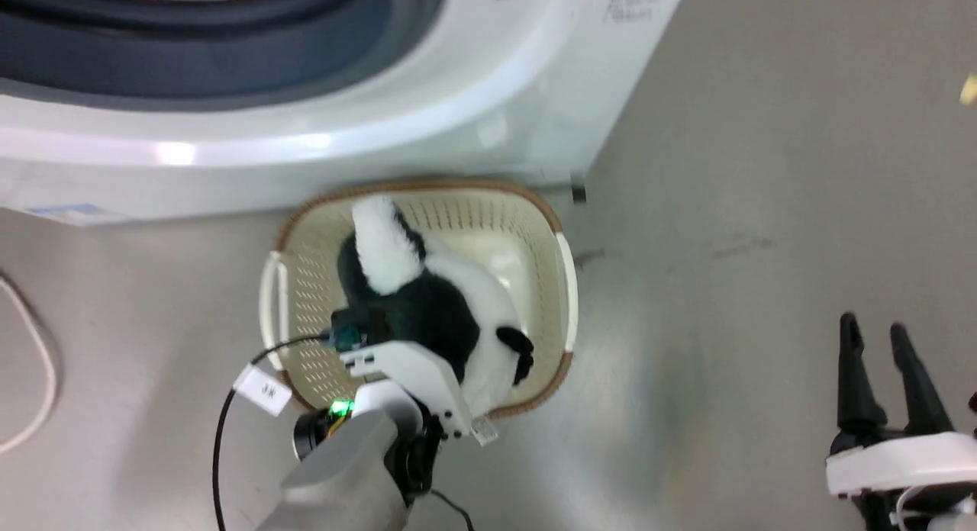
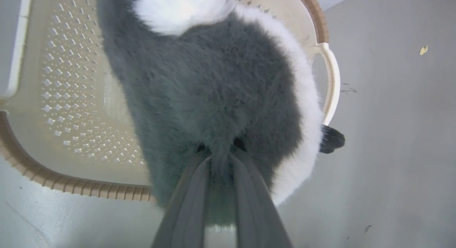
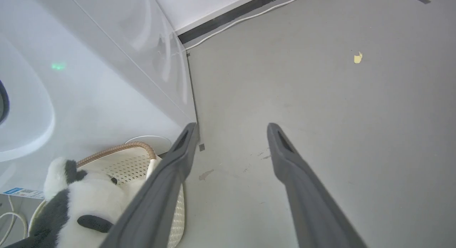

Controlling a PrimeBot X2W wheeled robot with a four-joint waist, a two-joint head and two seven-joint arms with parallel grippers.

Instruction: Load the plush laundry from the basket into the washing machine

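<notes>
Left gripper first: two long, smooth dark grey fingers, tapering towards the tips. Just behind it there's a white angular housing, then a silver-grey forearm with a green light glowing at the wrist. A black cable loops off beside that, carrying a white tag. Over on the right gripper, black pointed fingers rise from a rounded white base, each with a slot near its tip.

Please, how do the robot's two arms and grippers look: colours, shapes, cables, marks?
The left gripper and the right gripper each have two long, dark, tapering fingers. The right one has a white base. The left arm has a silver-grey forearm, a white wrist plate, a green light and a black cable with a white tag.
</notes>
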